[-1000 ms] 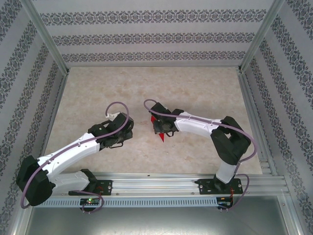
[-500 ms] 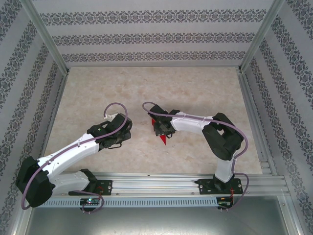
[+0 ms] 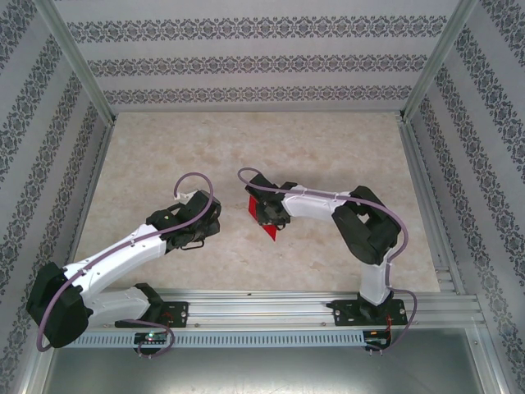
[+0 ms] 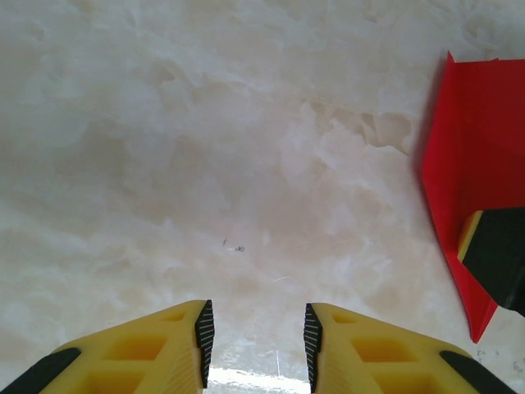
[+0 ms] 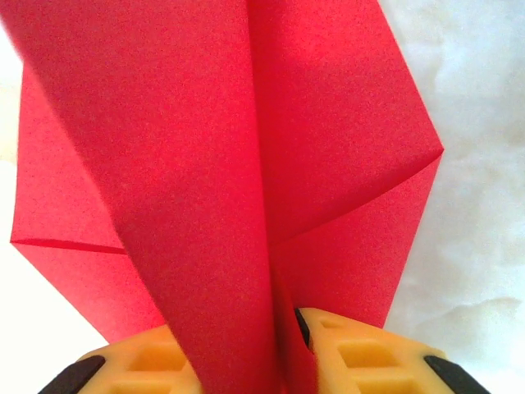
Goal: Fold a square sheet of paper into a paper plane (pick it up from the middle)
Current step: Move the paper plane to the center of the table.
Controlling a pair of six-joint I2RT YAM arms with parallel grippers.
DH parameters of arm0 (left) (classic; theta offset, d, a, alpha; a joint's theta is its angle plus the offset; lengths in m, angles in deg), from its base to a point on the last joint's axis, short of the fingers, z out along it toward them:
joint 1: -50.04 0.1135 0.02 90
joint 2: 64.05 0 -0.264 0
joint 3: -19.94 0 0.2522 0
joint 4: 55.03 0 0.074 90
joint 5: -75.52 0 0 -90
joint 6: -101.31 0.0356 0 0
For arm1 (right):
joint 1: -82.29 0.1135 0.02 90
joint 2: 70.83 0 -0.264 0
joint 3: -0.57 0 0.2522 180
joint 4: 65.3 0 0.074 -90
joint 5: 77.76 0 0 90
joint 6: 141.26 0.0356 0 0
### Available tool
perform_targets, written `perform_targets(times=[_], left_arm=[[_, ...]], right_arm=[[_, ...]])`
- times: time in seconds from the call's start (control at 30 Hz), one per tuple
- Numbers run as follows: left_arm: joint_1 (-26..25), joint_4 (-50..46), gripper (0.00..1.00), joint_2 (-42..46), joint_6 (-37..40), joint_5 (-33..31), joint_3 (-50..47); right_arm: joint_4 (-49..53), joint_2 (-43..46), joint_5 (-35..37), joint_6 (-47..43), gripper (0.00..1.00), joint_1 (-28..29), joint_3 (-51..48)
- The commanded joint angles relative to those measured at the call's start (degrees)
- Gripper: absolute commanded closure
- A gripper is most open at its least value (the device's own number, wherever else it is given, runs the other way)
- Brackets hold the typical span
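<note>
Right arm [image 3: 328, 205] drawn inward, creased red paper [image 5: 205, 164] between right gripper [image 5: 238, 324] fingers [image 5: 361, 361]

You see your left gripper [image 4: 254, 332] at the bottom edge, its two yellow fingers [image 4: 160, 349] with black ribbed pads standing apart and nothing between them. Between and beyond them lies the pale, marbled table [image 4: 246, 139], with a tiny dark speck [image 4: 235, 246] on it just ahead of the gap. At the right edge is the red sheet of paper [image 4: 476, 148]: its long bent edge runs from a sharp upper corner to a narrow point low on the right. A black finger with a yellow edge [image 4: 500, 258] sits in front of that red sheet's lower part, well apart from your own fingers.
</note>
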Motion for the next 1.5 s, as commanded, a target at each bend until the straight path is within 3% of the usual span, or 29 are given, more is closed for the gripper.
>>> perform_targets(times=[0.0,0.13,0.27,0.7,1.23,1.4,1.47], left_arm=[[1.0,1.2,0.62,0.3,-0.4,0.1,-0.2],[1.1,1.1,0.62,0.4,-0.5,0.2,-0.1],[1.3,1.0,0.62,0.6,-0.4,0.1,-0.3],[2.4,0.5,0.62,2.9,-0.4,-0.7,-1.4],[2.6,0.6,0.62,2.8,1.7,0.2,0.0],[2.6,-1.7,0.60,3.2,4.2,-3.1,1.6],[2.9,-3.3,0.58,3.4,6.2,-6.2,2.6]], right_arm=[[4.2,-4.3,1.3,2.6,0.68,-0.8,2.9],[9.3,-6.7,6.0,3.8,0.57,-0.4,8.5],[11.3,-9.1,8.5,6.4,0.54,-0.5,11.5],[12.4,-10.5,9.0,6.1,0.57,-0.7,15.9],[13.6,2.3,8.9,3.4,0.49,-0.9,15.9],[9.8,16.3,13.9,-1.3,0.48,-1.1,9.1],[8.1,24.8,20.5,-3.2,0.42,-1.7,3.2]])
